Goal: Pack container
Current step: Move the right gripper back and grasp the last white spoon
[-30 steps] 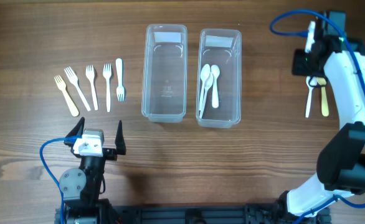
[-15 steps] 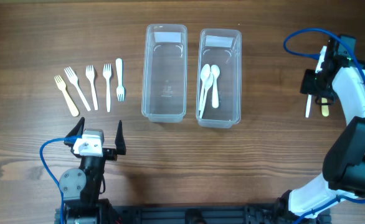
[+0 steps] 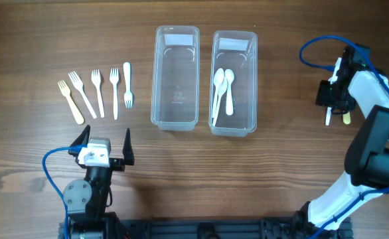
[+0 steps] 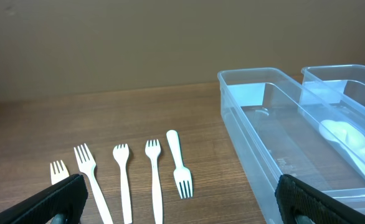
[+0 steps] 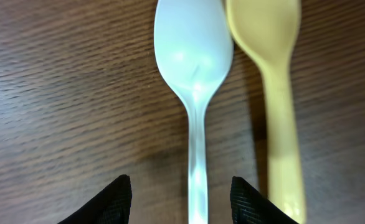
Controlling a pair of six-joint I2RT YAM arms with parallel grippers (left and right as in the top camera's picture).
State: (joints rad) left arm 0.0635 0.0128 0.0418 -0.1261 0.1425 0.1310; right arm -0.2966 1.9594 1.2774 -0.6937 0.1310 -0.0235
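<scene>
Moved over the white spoon (image 5: pixel 194 56), the right gripper (image 5: pixel 181 199) is held with jaws open around its handle. It lies on the worktop (image 5: pixel 58 93) just beside the yellow spoon (image 5: pixel 276 93). The left gripper (image 4: pixel 182 202) is kept still, jaws open.

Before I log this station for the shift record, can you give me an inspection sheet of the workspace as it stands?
Surface: wooden table, no spills seen.
Job's things: left box empty; right box holds three white spoons; five forks in a row at left; loose white spoon and yellow spoon side by side at right.
Clutter: nothing seen.
Claws: left claw open, holding nothing; right claw open, one finger either side of the loose white spoon's handle.
Cables: blue cables loop off both arms, clear of the boxes.
Surroundings: plain tan wall behind the table.
</scene>
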